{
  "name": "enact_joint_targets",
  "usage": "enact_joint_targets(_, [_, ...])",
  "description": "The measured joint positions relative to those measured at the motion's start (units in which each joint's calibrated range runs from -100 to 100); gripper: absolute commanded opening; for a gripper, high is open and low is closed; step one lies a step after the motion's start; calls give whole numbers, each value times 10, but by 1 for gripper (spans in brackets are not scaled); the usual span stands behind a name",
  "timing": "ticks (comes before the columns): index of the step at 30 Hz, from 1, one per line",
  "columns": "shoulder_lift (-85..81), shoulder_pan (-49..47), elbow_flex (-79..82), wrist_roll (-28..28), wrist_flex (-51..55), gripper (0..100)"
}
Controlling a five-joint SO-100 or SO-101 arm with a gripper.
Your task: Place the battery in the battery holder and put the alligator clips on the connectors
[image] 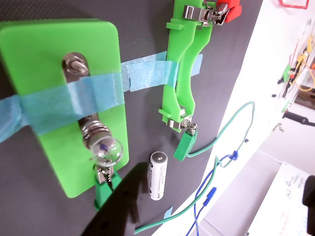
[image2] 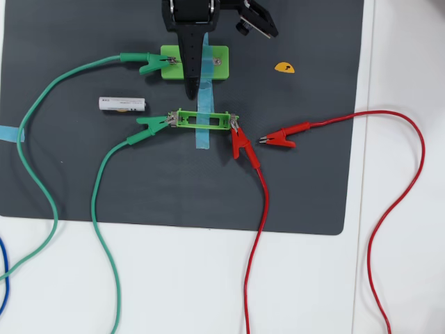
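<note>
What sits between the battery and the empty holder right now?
Nothing solid. In the overhead view the battery lies on bare mat just up-left of the holder. The holder's slot is empty, but blue tape crosses its middle, and a green clip grips its near end.

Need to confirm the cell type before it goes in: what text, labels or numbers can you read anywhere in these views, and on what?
No text is legible in either view.
The battery: fine grey print along its white body in the wrist view, too small and blurred to read; in the overhead view only a smudge.
White sheet at the wrist view's right edge: dark marks, unreadable.
The battery holder: no markings visible.
</note>
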Motion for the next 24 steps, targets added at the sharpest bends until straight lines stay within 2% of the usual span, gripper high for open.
enact_joint_targets(2, [0, 0, -4, 3, 5, 1])
enact_joint_targets(7, [0, 0, -110, 33, 97, 1])
enact_joint_targets(24, [0, 0, -122, 35, 106, 1])
